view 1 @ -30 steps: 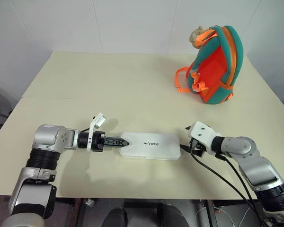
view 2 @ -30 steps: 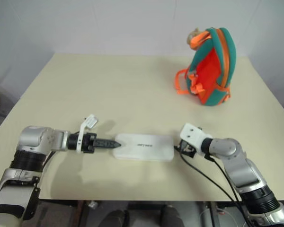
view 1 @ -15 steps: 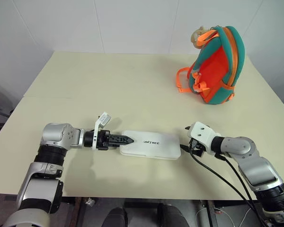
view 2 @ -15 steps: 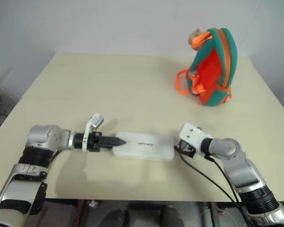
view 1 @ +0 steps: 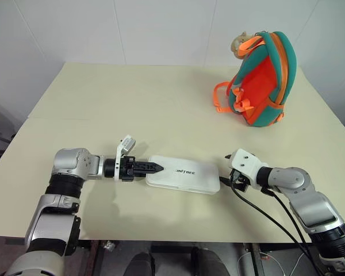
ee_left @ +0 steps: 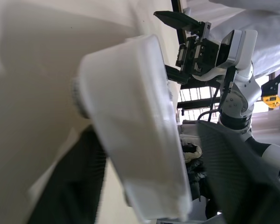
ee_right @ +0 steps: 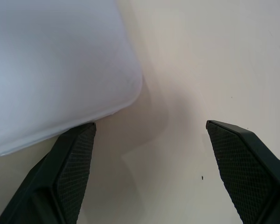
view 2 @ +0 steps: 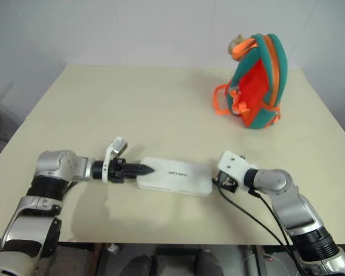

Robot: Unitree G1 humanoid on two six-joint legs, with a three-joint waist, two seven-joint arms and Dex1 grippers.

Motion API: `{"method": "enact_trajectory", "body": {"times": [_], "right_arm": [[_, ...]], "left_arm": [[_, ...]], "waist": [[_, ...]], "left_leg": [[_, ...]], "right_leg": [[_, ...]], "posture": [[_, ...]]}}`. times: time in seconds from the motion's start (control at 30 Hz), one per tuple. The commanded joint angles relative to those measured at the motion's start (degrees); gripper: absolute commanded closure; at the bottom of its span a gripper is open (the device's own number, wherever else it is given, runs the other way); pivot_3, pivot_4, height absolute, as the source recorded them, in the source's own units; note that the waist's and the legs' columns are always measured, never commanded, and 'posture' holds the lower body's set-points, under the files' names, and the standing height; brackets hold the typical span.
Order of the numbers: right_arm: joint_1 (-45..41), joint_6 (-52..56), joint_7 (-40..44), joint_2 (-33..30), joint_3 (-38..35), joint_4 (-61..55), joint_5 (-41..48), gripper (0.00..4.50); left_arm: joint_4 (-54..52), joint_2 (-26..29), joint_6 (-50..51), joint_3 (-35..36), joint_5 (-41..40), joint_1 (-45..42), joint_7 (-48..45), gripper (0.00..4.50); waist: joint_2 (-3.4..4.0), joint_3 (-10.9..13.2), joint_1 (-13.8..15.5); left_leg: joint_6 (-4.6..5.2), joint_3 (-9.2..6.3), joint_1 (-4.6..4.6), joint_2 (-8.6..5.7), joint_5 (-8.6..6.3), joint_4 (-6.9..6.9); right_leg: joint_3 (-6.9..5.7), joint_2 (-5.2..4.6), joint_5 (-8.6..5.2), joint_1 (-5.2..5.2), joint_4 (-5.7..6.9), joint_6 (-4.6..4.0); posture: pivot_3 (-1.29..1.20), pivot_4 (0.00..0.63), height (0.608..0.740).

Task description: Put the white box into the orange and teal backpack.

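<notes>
The white box (view 1: 184,174) lies flat on the tan table (view 1: 132,103) near its front edge, dark lettering on the lid. My left gripper (view 1: 155,167) points right along the table, its fingers straddling the box's left end. In the left wrist view one finger (ee_left: 74,186) lies against the box (ee_left: 135,130) and a thin gap shows at the other, so the left gripper is open. My right gripper (view 1: 225,179) is open at the box's right end, and the box corner (ee_right: 60,60) sits near one finger. The orange and teal backpack (view 1: 261,80) stands upright at the far right.
A tan plush charm (view 1: 240,43) hangs at the backpack's top, and orange straps (view 1: 221,98) trail on the table to its left. A black cable (view 1: 264,215) runs from my right wrist over the table's front edge. White walls stand behind the table.
My left arm has slid right, bringing its fingers over the box's left end, and the fingers have drawn closer together. The right arm has stayed still.
</notes>
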Motion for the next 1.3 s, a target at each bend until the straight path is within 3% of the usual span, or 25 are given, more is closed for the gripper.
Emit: {"method": "enact_trajectory", "body": {"times": [0.03, 0.1, 0.33, 0.77, 1.03, 1.17, 1.3], "right_arm": [[0.32, -0.12, 0.12, -0.44, -1.5, -1.88, 0.22, 0.0], [0.3, -0.2, 0.16, -0.49, -1.67, -1.87, 0.18, 0.0], [0.2, -0.37, 0.03, -0.54, -2.39, -1.85, 0.19, 0.0], [0.75, 0.73, -1.5, -0.99, -10.36, -1.97, 2.45, 0.0], [-4.86, 5.79, -14.82, 5.42, -19.81, 1.78, 3.23, 0.0], [-10.51, 0.73, -23.93, 7.62, -22.02, 9.43, 0.54, 0.0], [-15.51, -4.58, -29.35, 8.28, -22.53, 17.93, -0.88, 0.0]], "left_arm": [[-0.4, -0.41, 0.29, -0.21, -1.13, -1.51, -0.8, 2.78], [0.11, -0.62, 0.06, -0.78, -0.61, -1.94, -0.42, 3.24], [-2.39, -1.02, 2.02, 0.86, -2.46, -2.61, 0.21, 3.26], [-4.04, -1.83, 10.45, 19.66, -6.89, -3.64, 10.81, 3.26], [-7.26, -6.37, 12.9, 35.29, -8.35, -3.04, 22.37, 3.26], [-9.71, -10.01, 12.9, 42.75, -9.56, -3.35, 28.38, 3.26], [-11.42, -12.22, 12.9, 45.43, -12.44, -2.97, 32.35, 3.26]], "waist": [[0.0, 0.0, 0.0], [0.0, 0.0, 0.0], [0.0, 0.0, 0.0], [0.0, 0.0, -0.05], [0.0, 0.0, 0.0], [0.0, 0.0, -0.02], [0.0, 0.0, -0.09]], "left_leg": [[0.0, 0.0, 0.0, 0.0, 0.0, 0.0], [-0.01, 0.0, 0.0, 0.0, 0.0, 0.0], [-0.01, 0.0, 0.01, 0.0, 0.0, 0.02], [-0.03, -0.01, 0.0, 0.0, 0.0, -0.02], [-0.17, -0.05, 0.0, 0.0, 0.04, -0.02], [-0.37, -0.03, 0.0, 0.0, 0.12, -0.07], [-0.47, 0.0, -0.02, -0.02, 0.16, -0.11]], "right_leg": [[0.0, 0.0, 0.0, 0.0, -0.01, 0.0], [0.0, 0.0, 0.0, 0.01, -0.02, 0.0], [0.0, 0.0, 0.0, 0.01, -0.01, 0.0], [0.0, -0.01, 0.0, -0.01, 0.0, 0.0], [-0.01, -0.06, 0.01, -0.02, 0.01, 0.01], [-0.01, -0.07, 0.01, -0.03, -0.01, 0.01], [0.0, -0.1, 0.02, -0.06, -0.04, 0.02]], "posture": [[0.0, 0.15, 0.74], [0.0, 0.15, 0.74], [0.0, 0.15, 0.74], [0.0, 0.15, 0.74], [0.0, 0.15, 0.74], [0.0, 0.15, 0.74], [0.0, 0.15, 0.74]]}}
